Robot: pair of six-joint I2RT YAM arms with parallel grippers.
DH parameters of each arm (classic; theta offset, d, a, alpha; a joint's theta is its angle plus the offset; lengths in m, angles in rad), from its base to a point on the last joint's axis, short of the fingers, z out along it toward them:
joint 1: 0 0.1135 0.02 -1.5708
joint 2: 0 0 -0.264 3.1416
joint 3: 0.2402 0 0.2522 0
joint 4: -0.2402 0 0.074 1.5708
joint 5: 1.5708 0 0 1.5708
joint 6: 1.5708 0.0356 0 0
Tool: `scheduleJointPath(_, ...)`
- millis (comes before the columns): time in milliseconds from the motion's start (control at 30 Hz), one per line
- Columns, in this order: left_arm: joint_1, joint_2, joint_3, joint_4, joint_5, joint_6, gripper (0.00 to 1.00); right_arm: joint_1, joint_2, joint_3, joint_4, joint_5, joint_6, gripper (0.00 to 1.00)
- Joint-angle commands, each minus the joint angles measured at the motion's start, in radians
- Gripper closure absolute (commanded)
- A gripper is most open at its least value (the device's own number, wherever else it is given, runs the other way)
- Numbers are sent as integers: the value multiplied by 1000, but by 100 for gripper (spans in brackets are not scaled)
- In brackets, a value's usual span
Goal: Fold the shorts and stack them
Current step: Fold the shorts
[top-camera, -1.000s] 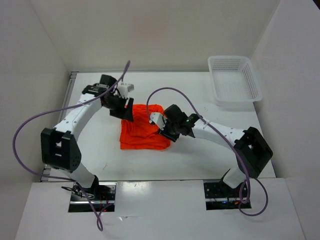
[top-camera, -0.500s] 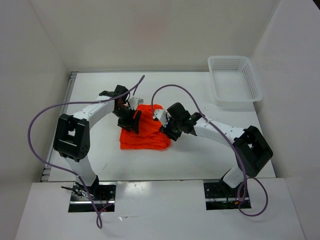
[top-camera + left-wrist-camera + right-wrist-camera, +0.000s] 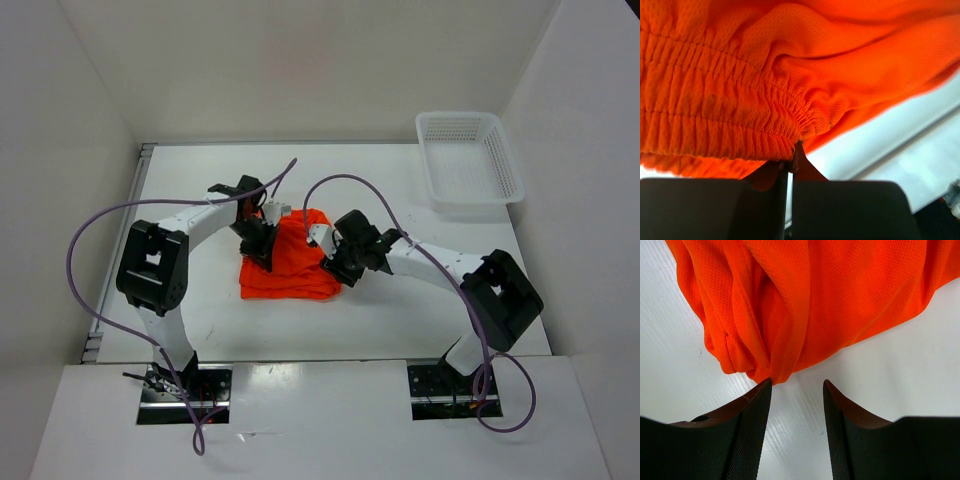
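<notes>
left gripper (image 3: 791, 159) — jaws clenched on a pinch of the gathered waistband of the shorts (image 3: 290, 268). right gripper (image 3: 797, 390) — jaws released and parted, one tip touching a bunched fold at the cloth's edge, nothing between them. shorts: crumpled orange bundle, mid-worktop (image 3: 400, 300), between the two arms. white basket (image 3: 468, 160): far right, well apart. step, as judged: spreading before the fold — the right jaws should take the whole fold, then both draw apart evenly and low.
</notes>
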Motion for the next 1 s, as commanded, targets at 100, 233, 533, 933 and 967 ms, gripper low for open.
scheduleJointPath(100, 44, -128, 205, -268, 74, 4, 100, 5, -3, -10, 48, -17, -8, 49)
scheduleJointPath(233, 44, -165, 162, -365, 42, 4, 100, 5, -3, -10, 72, 17, -8, 47)
scheduleJointPath(533, 44, -115, -45, -272, -101, 4, 100, -161, 100, 252, 86, -80, 132, 47)
scheduleJointPath(933, 44, -43, -108, -155, -176, 4, 98, -193, 409, 565, 145, -150, 376, 43)
scheduleJointPath(967, 44, -43, -108, -155, -176, 4, 98, -204, 423, 583, 145, -150, 376, 43)
